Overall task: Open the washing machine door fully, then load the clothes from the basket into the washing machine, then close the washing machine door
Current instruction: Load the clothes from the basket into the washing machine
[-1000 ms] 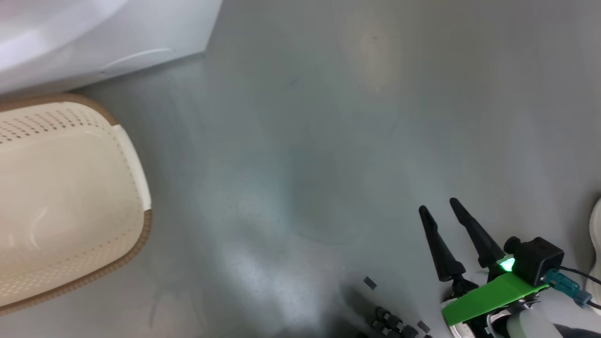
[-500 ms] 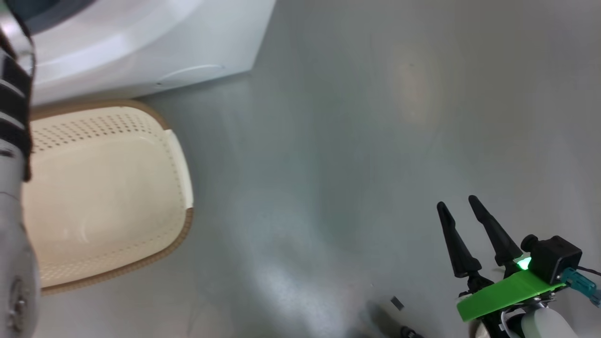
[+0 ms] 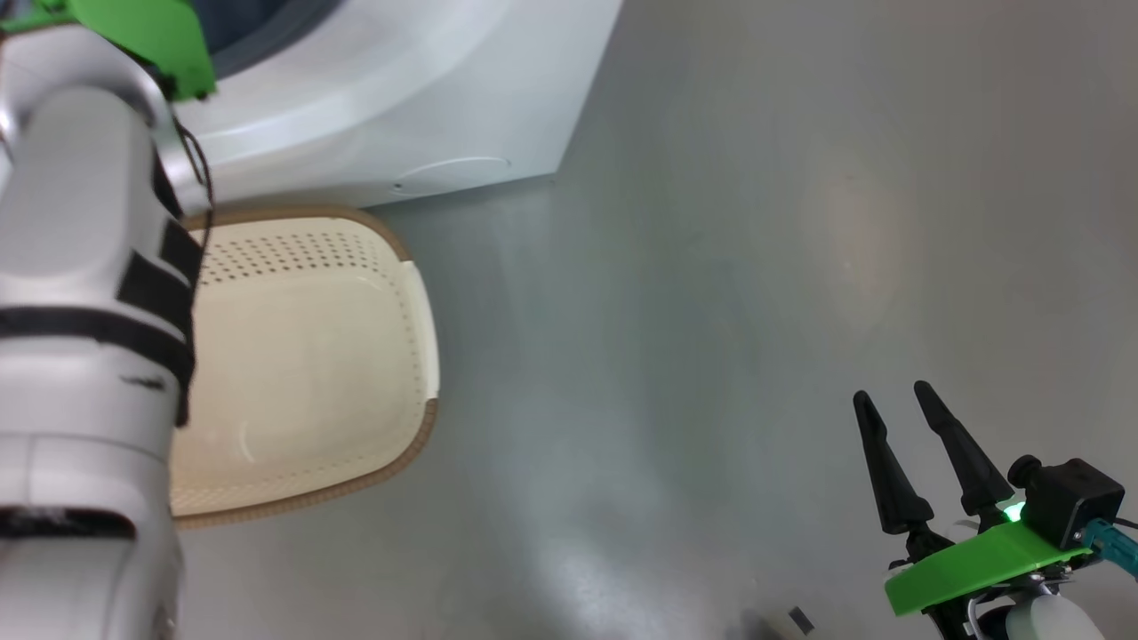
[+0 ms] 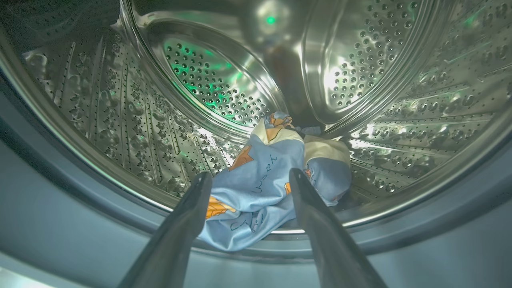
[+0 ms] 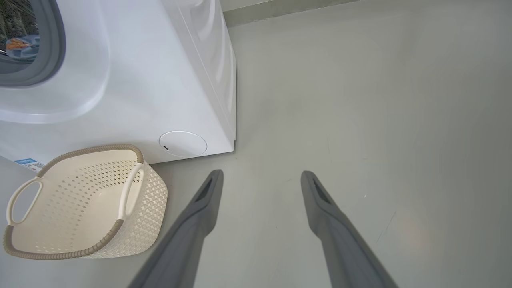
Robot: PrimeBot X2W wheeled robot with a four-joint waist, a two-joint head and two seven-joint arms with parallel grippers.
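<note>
The clothes point(image 4: 256, 196), light blue with orange figures and a cream piece, lie bunched at the front bottom of the steel drum point(image 4: 120, 120) of the washing machine point(image 3: 400, 107). My left gripper point(image 4: 250, 174) is open at the drum's mouth, one finger on each side of the bundle and nothing pinched. The cream basket point(image 3: 293, 356) stands empty on the floor in front of the machine. My right gripper point(image 3: 892, 392) hangs open over bare floor to the basket's right. The washing machine door is out of view.
My pale left forearm point(image 3: 80, 311) covers the basket's left part. The grey-blue gasket point(image 4: 60, 208) rings the drum. The round filter cover point(image 5: 183, 144) and a blue label point(image 5: 26, 162) sit low on the machine's front. Grey floor point(image 5: 360, 120) spreads to the right.
The head camera has swung left, so machine and basket slid rightward in the picture. My left forearm has come into the head view. The right gripper stays open.
</note>
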